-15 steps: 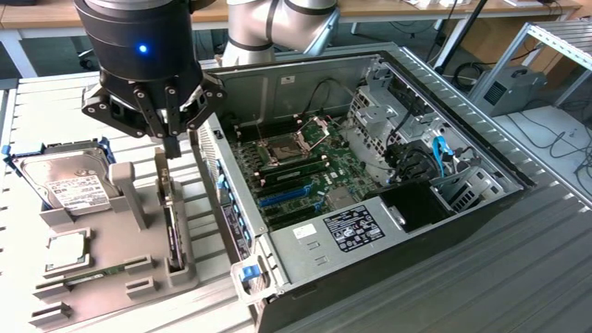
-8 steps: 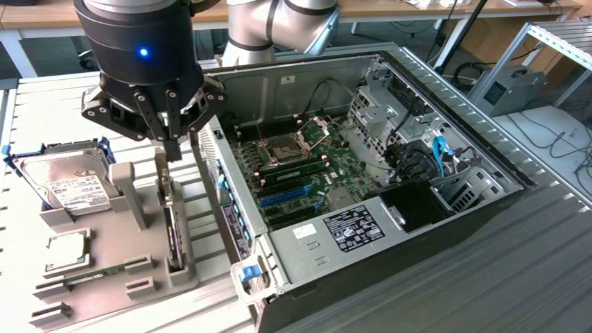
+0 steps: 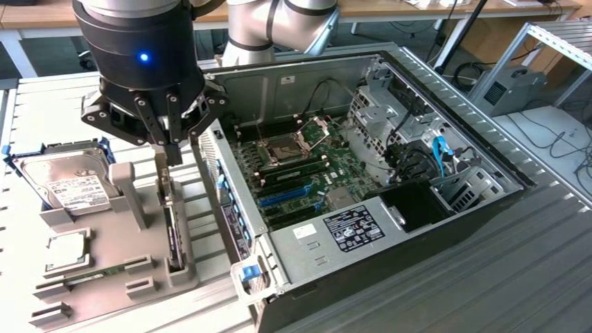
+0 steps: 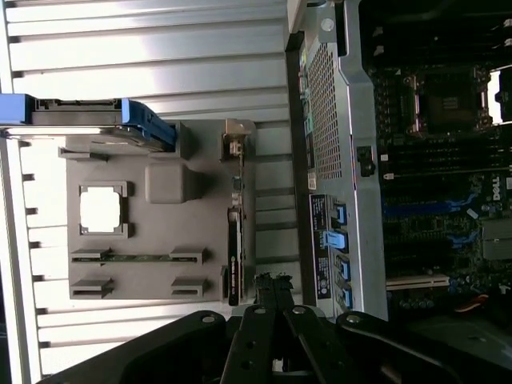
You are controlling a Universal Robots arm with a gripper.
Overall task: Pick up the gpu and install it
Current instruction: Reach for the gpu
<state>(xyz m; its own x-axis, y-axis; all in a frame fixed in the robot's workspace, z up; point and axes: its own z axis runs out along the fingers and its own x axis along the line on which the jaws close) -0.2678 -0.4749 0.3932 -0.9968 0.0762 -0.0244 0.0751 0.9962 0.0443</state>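
Gripper (image 3: 172, 152): closed on nothing, its tips pinched together, hanging just above one end of the gpu.
Gpu (image 3: 173, 236): stands on edge in a slot of the grey holder (image 3: 102, 277), not yet lifted.
Step in hand: by my judgement, the reach to the card.
Doing it well: the tips should part and straddle the thin top edge squarely, in line with the slot; a skewed pinch could jam the card.
Computer case (image 3: 315, 267): lies open just beside the holder, with its blue expansion slots (image 3: 282, 197) bare.
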